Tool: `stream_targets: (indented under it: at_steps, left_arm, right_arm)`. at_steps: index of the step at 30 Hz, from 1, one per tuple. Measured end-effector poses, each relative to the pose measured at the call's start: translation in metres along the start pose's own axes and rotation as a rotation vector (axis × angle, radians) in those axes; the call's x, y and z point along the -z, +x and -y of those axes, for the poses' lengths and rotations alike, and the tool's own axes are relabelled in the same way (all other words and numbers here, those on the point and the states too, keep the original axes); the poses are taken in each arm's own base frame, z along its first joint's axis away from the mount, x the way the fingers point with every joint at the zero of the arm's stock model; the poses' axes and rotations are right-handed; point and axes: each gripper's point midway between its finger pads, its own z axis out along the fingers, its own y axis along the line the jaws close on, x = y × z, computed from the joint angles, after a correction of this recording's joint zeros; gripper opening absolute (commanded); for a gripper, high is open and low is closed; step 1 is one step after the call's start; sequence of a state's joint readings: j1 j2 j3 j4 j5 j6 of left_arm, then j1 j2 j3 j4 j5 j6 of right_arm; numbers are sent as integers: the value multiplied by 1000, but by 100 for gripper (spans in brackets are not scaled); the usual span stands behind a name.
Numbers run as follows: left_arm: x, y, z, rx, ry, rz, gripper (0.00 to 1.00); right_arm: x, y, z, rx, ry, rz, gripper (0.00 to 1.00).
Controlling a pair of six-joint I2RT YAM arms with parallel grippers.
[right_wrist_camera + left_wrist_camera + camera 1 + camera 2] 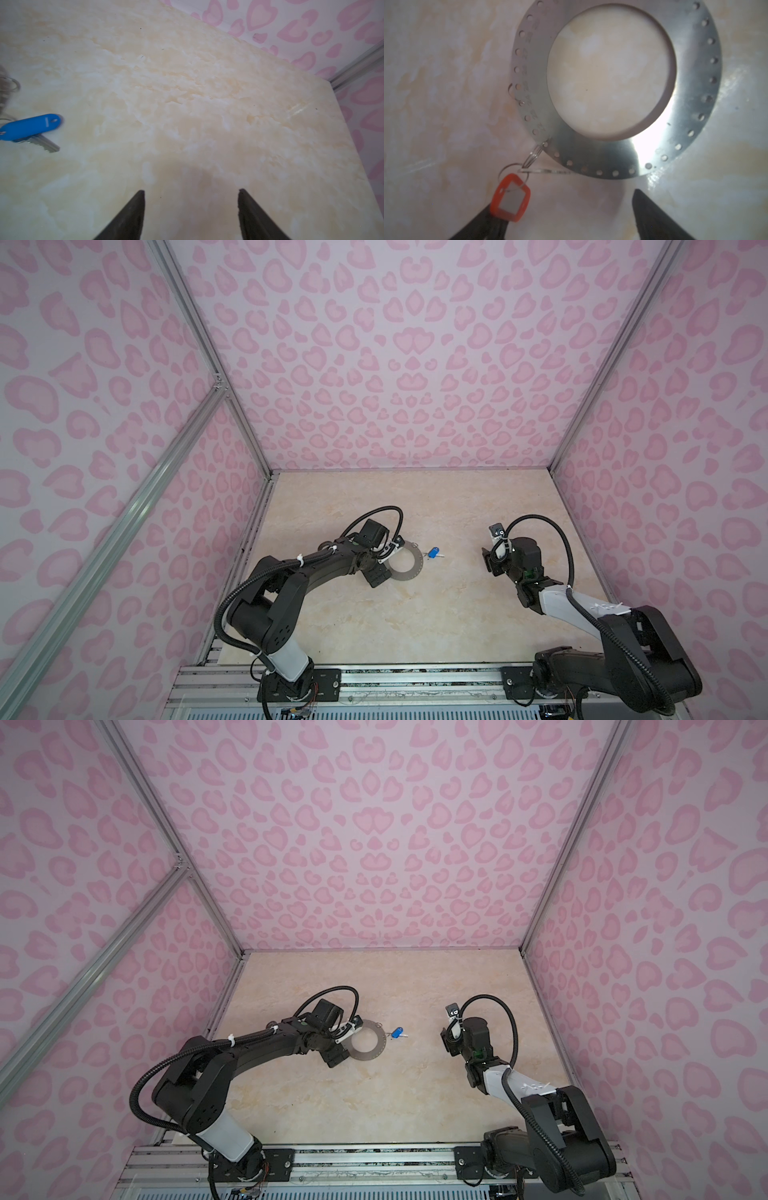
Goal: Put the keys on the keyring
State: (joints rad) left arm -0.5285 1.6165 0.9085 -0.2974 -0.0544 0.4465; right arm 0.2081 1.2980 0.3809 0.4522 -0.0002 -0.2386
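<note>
Gaping empty: left gripper and right gripper. One keyring lies flat mid-frame in both top views. Two keys: blue key just right of it, blade pointing right; red key looped to its rim.

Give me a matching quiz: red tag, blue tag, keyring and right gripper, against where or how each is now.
Things:
1. red tag
2. blue tag
3. keyring
4. right gripper

States:
A. open above the table, nothing between its jaws
B. lying across a silver key
C. flat on the table, wide hole in the middle
D. beside a finger of the left gripper

Pairs: 1-D, 2-B, 3-C, 4-A
</note>
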Motion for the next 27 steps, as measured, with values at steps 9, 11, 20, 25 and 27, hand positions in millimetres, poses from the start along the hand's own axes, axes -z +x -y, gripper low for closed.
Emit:
stream_targets:
  at_steps: [9, 11, 20, 25, 27]
  left_arm:
    - [44, 11, -74, 350, -180, 298, 98]
    - [43, 2, -70, 342, -135, 321, 98]
    - [37, 0, -72, 352, -110, 288, 98]
    - [46, 30, -101, 495, -236, 360, 98]
    - [44, 46, -111, 562, -282, 392, 98]
  right_arm:
    - [2, 3, 54, -104, 184, 54, 99]
    - [1, 1, 56, -108, 183, 67, 99]
    - [0, -8, 45, -102, 116, 132, 99]
    - [-2, -11, 54, -154, 106, 158, 99]
    - [-1, -15, 59, -191, 103, 181, 99]
